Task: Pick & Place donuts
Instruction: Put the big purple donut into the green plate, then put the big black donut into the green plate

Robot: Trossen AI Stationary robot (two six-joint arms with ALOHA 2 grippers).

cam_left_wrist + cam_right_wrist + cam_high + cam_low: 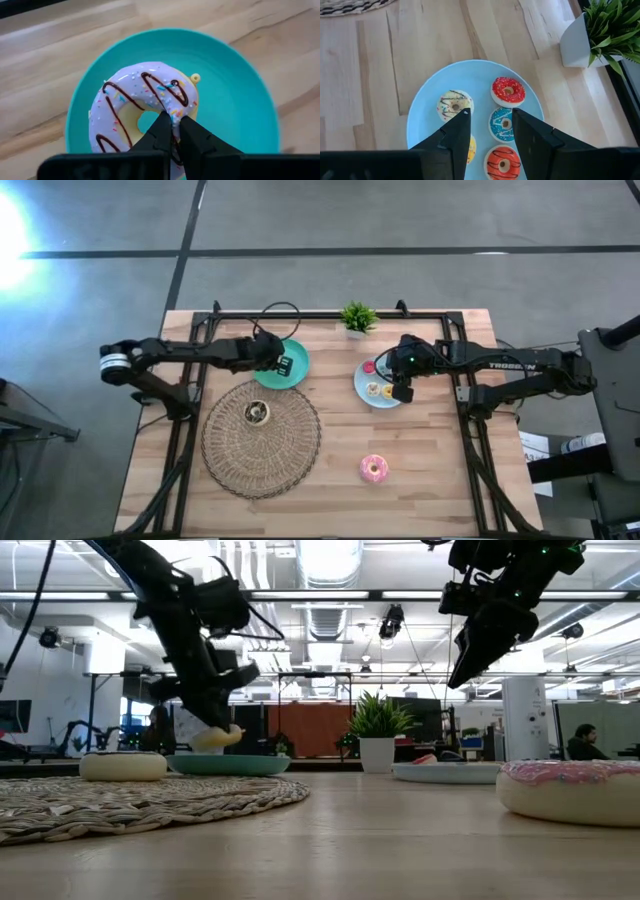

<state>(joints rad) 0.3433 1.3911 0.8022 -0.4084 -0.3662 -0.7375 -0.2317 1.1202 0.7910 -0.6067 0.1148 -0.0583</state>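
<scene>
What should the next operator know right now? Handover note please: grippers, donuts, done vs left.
Left gripper: shut on the sprinkled donut, held over the teal plate.
Right gripper: open, hovering above the light-blue plate, holding nothing.
On that plate: red, blue, white and orange small donuts, plus a yellow one mostly hidden by a finger.
One donut sits on the woven mat; the pink donut lies on bare table.
Left: whether the sprinkled donut is arriving or leaving cannot be told.

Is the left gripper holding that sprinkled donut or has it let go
Holding it. In the left wrist view the left gripper is shut on the sprinkled donut's ring, above the teal plate.
</scene>
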